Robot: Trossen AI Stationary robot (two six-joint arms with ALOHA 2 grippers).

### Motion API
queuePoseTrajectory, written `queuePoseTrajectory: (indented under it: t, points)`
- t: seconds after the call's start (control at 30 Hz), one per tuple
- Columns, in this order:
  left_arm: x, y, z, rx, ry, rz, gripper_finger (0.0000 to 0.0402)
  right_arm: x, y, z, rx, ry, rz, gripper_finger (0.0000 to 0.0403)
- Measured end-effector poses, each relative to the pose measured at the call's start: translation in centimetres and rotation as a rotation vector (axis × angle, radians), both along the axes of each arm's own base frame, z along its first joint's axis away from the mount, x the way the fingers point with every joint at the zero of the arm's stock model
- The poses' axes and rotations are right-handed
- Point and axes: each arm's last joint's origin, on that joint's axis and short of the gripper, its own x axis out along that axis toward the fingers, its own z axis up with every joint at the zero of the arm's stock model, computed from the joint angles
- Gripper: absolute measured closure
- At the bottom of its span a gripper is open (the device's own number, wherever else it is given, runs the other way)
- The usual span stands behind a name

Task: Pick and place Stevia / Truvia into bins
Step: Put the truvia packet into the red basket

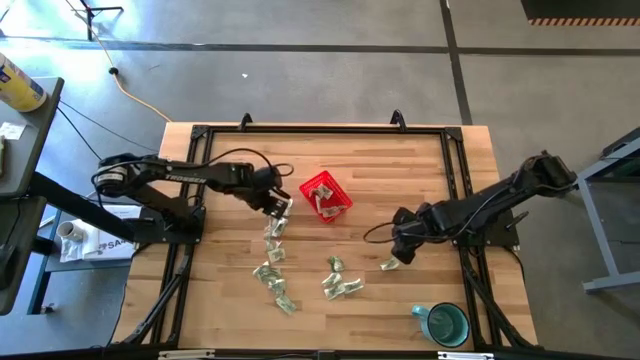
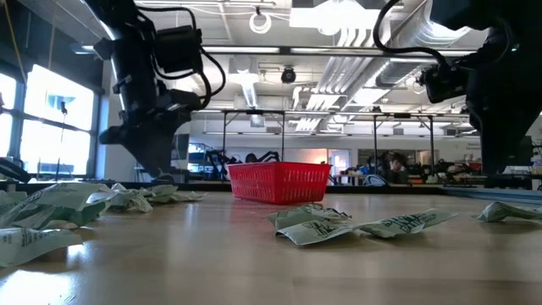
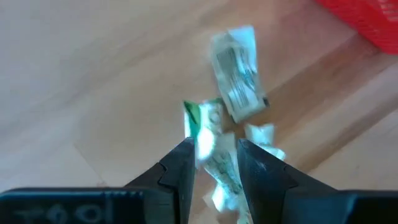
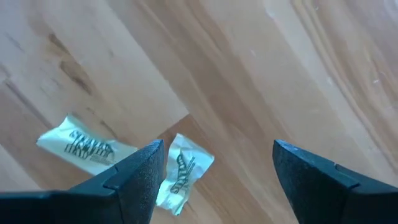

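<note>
**Sweetener packets: loose stock against the red basket**

Table (image 1: 420, 170): wooden top, bearing all items below.

Left arm: reaches in from the table's left edge. Left gripper (image 1: 279, 208) sits just beside the red basket (image 1: 325, 196), on the basket's left. In the left wrist view its jaws are part open above a green-and-white packet (image 3: 210, 140), with nothing between the two fingers (image 3: 180, 171) and the packet still lying on the wood. The packet's long axis runs roughly in line with the fingers, its far end pointing forward past the tips. Judged: this is the nearer arm to the basket, and the coming move is a short descent to close on a packet.

Right arm: enters from the table's right edge. Right gripper (image 1: 404, 250) hangs with jaws spread wide and nothing between them, well apart from the basket. A near packet (image 4: 180, 171) lies on the wood just forward of one fingertip, off to that side rather than centred in the gap; its long axis lies slantwise to the fingers. A second one (image 4: 87, 148) lies beside it.

Red basket: mid-table, already holding at least one packet, count unclear.

Loose packets (image 1: 275, 280): scattered in front of the basket, between the two grippers, at mixed angles.

Teal mug (image 1: 446, 324): near front-right corner, not involved.
</note>
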Motion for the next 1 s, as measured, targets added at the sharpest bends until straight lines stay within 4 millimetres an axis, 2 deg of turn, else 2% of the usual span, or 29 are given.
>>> queuePoseTrajectory:
  t: [0.27, 0.43, 0.7, 0.83, 1.0]
  points:
    - [0.7, 0.0, -2.1, 0.015, 0.085, -0.017, 0.0247, 0.5, -1.0, 0.0, -0.01, -0.027, -0.052, 0.0114]
    - [1.6, -0.1, -3.1, -0.012, 0.07, -0.035, 0.0247, 0.6, -1.3, 0.0, -0.008, -0.028, -0.065, 0.0114]
    - [1.7, 0.0, -3.2, 0.041, 0.083, -0.024, 0.025, 0.6, -1.3, 0.0, -0.007, -0.027, -0.065, 0.0114]
    - [1.6, 0.2, -3.2, 0.102, 0.099, -0.04, 0.0282, 0.6, -1.3, 0.0, -0.007, -0.028, -0.066, 0.0114]
    - [1.6, 0.3, -3.3, 0.17, 0.12, -0.068, 0.036, 0.6, -1.3, 0.1, -0.015, -0.029, -0.066, 0.0114]
